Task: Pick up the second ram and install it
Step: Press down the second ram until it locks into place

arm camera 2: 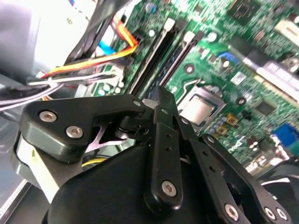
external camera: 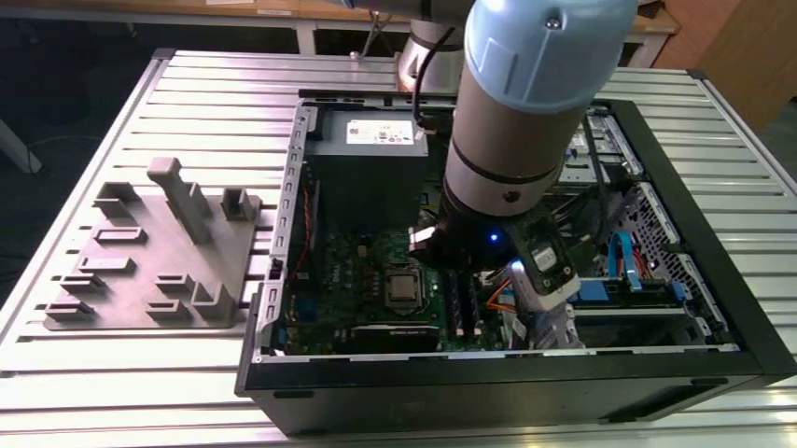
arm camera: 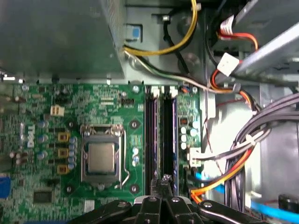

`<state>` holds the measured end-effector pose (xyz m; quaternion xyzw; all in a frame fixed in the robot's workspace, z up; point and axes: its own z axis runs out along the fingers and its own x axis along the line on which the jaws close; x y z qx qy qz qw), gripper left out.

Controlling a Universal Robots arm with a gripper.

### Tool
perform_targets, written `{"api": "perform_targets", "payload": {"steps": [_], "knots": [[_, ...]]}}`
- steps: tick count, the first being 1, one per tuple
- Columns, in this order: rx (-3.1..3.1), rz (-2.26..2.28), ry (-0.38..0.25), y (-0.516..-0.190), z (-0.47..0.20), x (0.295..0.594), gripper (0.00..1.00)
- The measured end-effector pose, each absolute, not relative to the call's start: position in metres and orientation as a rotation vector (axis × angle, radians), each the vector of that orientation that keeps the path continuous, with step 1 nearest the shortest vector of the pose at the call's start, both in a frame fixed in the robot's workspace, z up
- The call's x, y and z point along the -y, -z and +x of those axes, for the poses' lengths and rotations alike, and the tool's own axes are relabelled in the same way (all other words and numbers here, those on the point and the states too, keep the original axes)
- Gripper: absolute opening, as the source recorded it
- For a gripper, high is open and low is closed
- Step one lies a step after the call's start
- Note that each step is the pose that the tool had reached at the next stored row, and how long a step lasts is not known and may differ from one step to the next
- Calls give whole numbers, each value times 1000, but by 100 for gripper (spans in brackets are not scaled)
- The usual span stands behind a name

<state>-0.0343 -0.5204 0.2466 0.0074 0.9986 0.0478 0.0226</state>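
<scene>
Black linkage bars of my pincer (arm camera: pixel 161 184) fill the foreground in both wrist views, and its two fingers (arm camera 2: pixel 161 100) are drawn tight together with no gap between them. They come to a point over the near end of two long slots on the green motherboard (arm camera: pixel 107 100).

Of those two, the second ram (arm camera: pixel 168 135) seems to be the one standing on edge in the line nearer the orange and grey cables (arm camera: pixel 224 175). It looks like a narrow dark strip with a faint bluish sheen along one side, and its chips are not visible from above. I cannot tell whether my fingertips touch it or whether it is fully seated.

Beside the slots sits the square metal processor socket (arm camera: pixel 100 156).

In the exterior view my arm (external camera: pixel 524 112) reaches down into the open computer case (external camera: pixel 697 308). The grey fixture (external camera: pixel 149 261) lies well apart on the slatted table (external camera: pixel 75 392).
</scene>
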Motion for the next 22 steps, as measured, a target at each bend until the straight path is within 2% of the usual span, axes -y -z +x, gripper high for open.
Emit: {"api": "perform_targets", "payload": {"steps": [9,22], "knots": [[-3093,24,-148,-246,-35,500,7],[-3093,24,-148,-250,-35,500,7]]}}
